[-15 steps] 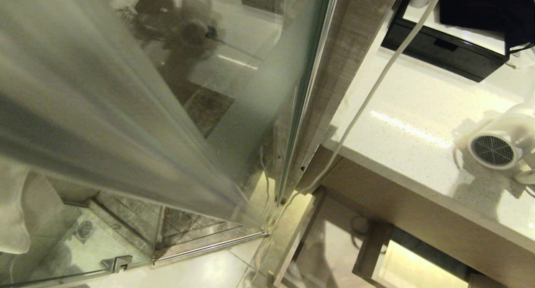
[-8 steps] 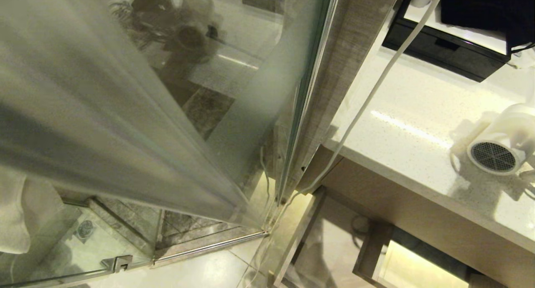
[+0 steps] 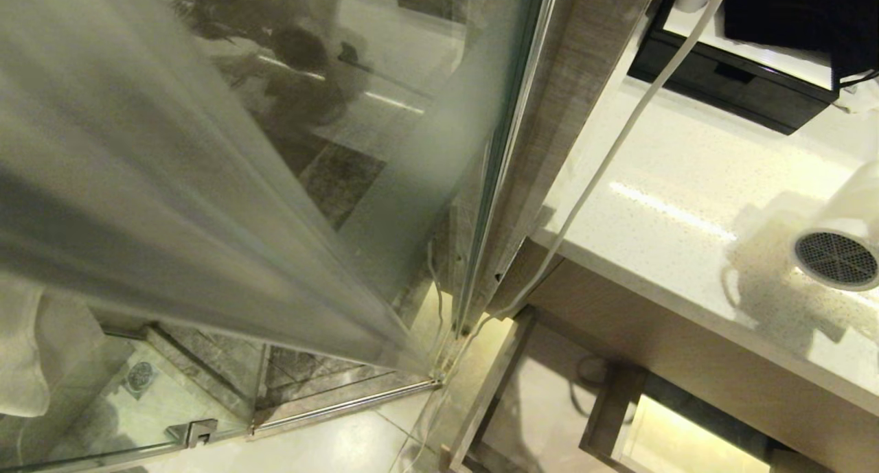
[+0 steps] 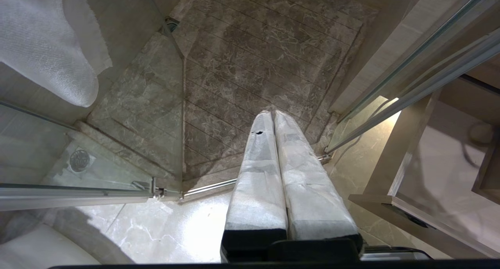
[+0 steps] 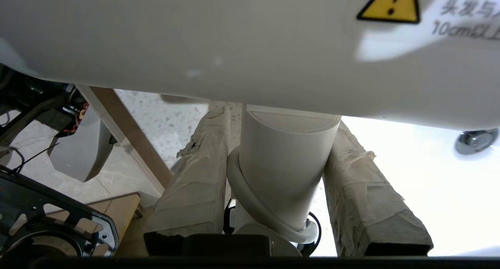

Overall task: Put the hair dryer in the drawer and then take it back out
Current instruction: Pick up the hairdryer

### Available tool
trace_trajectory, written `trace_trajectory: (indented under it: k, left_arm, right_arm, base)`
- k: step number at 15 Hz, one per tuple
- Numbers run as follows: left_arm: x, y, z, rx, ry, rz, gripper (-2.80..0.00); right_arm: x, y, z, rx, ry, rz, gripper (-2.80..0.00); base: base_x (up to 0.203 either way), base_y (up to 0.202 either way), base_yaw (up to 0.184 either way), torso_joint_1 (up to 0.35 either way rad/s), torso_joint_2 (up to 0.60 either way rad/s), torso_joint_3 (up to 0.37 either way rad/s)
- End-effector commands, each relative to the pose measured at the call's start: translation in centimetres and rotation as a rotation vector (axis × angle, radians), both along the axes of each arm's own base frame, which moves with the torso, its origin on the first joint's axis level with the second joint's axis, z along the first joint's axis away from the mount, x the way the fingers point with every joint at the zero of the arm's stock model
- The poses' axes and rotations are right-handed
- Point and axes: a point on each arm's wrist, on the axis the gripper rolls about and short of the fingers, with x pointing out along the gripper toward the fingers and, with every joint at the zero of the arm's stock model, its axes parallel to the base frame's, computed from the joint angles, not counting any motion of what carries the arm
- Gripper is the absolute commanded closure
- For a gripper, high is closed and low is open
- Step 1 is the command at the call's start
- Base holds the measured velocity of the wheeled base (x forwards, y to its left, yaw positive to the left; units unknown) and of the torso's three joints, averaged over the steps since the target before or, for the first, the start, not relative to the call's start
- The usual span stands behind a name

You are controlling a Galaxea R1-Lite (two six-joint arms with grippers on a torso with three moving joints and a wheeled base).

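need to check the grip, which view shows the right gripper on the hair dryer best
The right wrist view: the right gripper clamps the hair dryer by its handle. The head view shows only the dryer's grille end; the left wrist view shows neither.

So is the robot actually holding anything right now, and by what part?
Yes: the right gripper clamps the hair dryer by its handle. The left gripper holds nothing.

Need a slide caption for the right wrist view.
Right gripper clamped on the handle of the white plastic hair dryer, its barrel filling the frame above the speckled white countertop.
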Motion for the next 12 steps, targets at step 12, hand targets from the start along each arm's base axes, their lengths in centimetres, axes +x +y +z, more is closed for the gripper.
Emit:
trace_trajectory:
  k: [12]
  left_arm:
    - [0.0, 0.0, 0.0, 0.0, -0.001, 0.0, 0.0]
  right_arm:
    - [-8.5, 4.8, 1.7, 0.263, -0.221, -0.181, 0.0]
  base:
    - [0.0, 0.0, 0.0, 0.0, 0.0, 0.0]
